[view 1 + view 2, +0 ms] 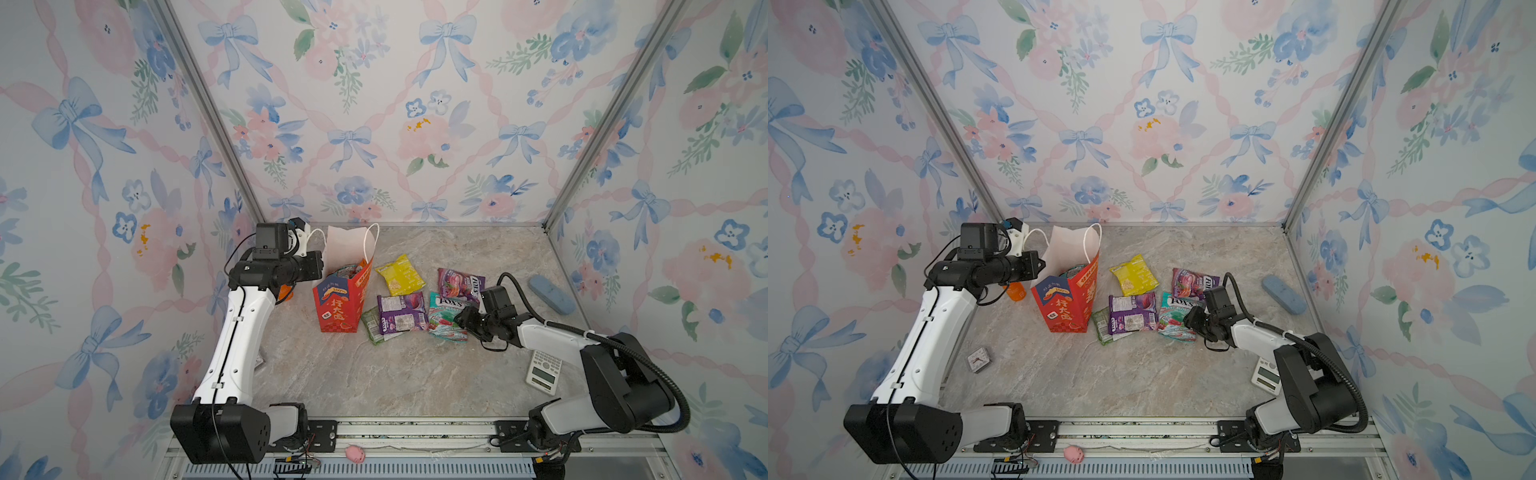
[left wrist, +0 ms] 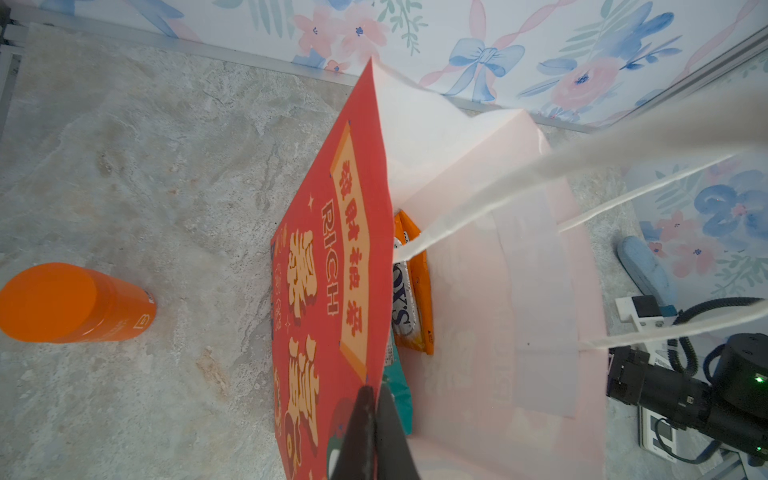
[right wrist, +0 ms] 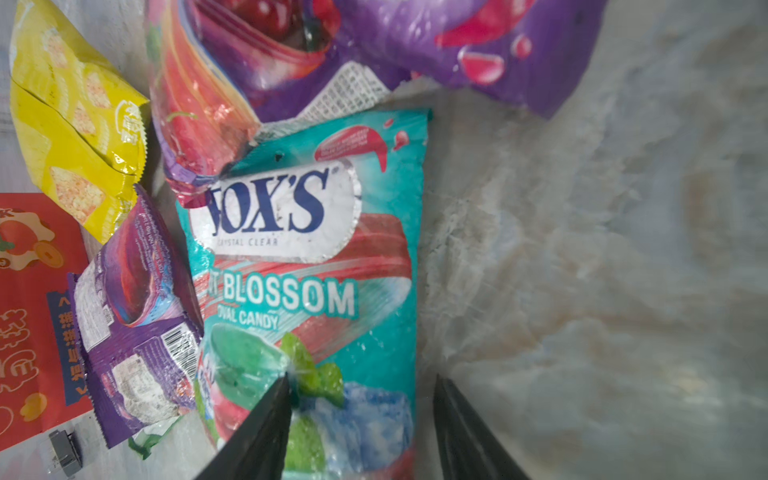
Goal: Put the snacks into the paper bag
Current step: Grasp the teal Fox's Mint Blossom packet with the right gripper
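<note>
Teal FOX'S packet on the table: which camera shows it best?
Right wrist: the teal FOX'S packet fills the frame, label readable. Both top views show it small, partly behind the right tool. Left wrist misses it.

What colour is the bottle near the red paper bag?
The bottle is orange all over; the left wrist view shows it best.

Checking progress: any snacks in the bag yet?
Yes, the left wrist view shows an orange packet and a teal packet inside the paper bag.
</note>
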Robot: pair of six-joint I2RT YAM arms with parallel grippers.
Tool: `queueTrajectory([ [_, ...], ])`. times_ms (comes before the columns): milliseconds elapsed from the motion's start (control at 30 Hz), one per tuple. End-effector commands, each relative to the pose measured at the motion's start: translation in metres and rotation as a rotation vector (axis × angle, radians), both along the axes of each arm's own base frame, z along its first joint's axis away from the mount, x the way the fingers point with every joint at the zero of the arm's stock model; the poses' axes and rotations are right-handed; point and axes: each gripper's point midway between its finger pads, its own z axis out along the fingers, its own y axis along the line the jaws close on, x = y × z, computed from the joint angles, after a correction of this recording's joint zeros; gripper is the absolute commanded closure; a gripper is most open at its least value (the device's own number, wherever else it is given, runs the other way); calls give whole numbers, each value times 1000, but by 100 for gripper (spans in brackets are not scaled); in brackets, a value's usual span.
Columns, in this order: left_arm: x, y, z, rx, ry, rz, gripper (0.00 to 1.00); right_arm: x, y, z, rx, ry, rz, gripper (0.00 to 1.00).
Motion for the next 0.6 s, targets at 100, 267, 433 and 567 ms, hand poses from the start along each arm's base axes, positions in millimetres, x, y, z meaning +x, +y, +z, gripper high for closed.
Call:
queueTrajectory([
  [100,-6,-2,9,-12,-32,-6,100,7,13,3,29,-16,16,62],
  [267,-6,-2,11,-12,-34,-7,100,11,14,12,33,-45,21,82],
  [433,-5,-2,11,-11,-34,-4,100,15,16,24,24,-70,38,98],
  [567,-5,-2,9,-11,-29,-5,100,17,16,30,19,-84,43,100],
])
